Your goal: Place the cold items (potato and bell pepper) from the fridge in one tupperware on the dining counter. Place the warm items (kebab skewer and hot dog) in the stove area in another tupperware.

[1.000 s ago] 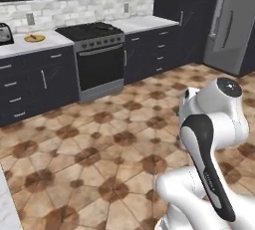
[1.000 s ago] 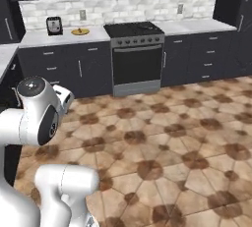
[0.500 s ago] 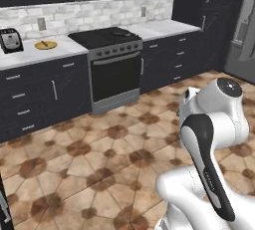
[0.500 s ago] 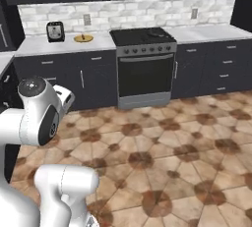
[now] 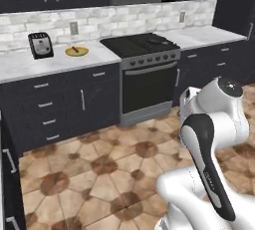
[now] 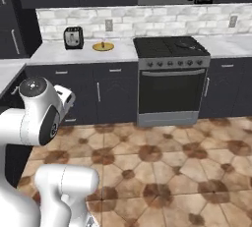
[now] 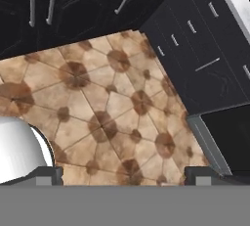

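The stove point(image 5: 142, 46) point(image 6: 170, 47) stands in the dark cabinet run, with a dark pan point(image 5: 157, 39) point(image 6: 184, 42) on a back burner. Left of it, on the pale counter, lies a yellow plate point(image 5: 76, 51) point(image 6: 103, 46) with a thin brown item on it, too small to name. My gripper point(image 7: 124, 178) is open and empty, its fingertips point(image 7: 46, 173) wide apart, looking down at the tiled floor point(image 7: 97, 102) beside the oven front point(image 7: 227, 134). Potato, bell pepper, fridge, both tupperware and dining counter are out of view.
A black toaster point(image 5: 40, 44) point(image 6: 73, 37) sits on the counter left of the plate. Dark drawers and cabinet doors point(image 5: 64, 102) point(image 6: 110, 91) line the wall. Open tiled floor point(image 5: 99, 174) point(image 6: 172, 172) lies between me and the stove.
The whole picture has shifted: the base has turned and come closer, so the stove and counter now sit nearer the middle and larger. The arm's pose and the open gripper are unchanged.
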Robot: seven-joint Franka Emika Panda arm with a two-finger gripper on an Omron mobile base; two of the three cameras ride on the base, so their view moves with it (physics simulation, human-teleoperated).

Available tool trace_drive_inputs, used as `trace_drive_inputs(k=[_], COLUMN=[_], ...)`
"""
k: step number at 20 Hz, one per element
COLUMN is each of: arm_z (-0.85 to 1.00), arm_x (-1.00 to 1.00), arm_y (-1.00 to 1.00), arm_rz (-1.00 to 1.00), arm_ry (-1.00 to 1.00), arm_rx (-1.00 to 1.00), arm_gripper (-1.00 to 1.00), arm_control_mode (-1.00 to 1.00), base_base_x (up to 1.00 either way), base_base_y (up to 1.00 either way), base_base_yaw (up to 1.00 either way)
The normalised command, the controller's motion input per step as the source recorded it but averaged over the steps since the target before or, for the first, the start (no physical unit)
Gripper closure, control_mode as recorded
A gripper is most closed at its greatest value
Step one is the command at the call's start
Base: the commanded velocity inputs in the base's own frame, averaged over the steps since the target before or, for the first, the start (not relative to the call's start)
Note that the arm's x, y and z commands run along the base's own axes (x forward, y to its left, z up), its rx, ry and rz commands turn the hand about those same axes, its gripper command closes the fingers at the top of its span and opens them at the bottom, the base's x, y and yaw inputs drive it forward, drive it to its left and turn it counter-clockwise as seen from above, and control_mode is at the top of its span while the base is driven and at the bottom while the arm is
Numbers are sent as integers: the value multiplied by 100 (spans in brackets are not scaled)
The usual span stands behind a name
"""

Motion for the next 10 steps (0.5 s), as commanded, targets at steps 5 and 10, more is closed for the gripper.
trace_drive_inputs(k=[5, 10], arm_z=[0, 0], arm_x=[0, 0], arm_y=[0, 0], arm_rz=[0, 0], arm_ry=[0, 0], arm_rx=[0, 0], arm_gripper=[-100, -100], arm_control_mode=[100, 100], base_base_x=[100, 100], base_base_y=[0, -1], base_base_yaw=[25, 21])
